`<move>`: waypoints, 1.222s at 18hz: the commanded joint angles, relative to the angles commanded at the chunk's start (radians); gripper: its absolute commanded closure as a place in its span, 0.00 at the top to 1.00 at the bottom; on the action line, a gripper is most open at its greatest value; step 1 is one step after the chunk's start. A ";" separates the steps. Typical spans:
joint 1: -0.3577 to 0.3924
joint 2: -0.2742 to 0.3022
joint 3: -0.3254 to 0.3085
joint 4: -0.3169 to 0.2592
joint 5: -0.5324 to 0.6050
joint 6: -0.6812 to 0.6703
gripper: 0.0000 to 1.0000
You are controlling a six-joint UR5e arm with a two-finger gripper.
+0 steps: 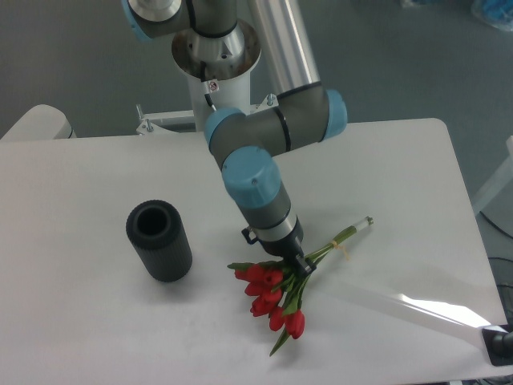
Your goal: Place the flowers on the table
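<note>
Flowers [271, 293]: red tulip heads bunched low, green stems angling up-right, tied near the end, down by the white table [401, 176]. Tool [295, 263] clamped on the stems.

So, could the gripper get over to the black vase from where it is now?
Probably yes. The vase stands upright and alone to the left, with bare table between. But the gripper is closed on the flowers, so it would arrive full.
</note>
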 joint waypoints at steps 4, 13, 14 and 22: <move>0.003 -0.003 0.040 -0.002 -0.009 0.000 0.54; 0.054 0.031 0.161 -0.032 -0.086 0.002 0.99; 0.070 0.031 0.181 -0.058 -0.104 0.003 0.99; 0.216 0.061 0.354 -0.359 -0.253 0.214 0.98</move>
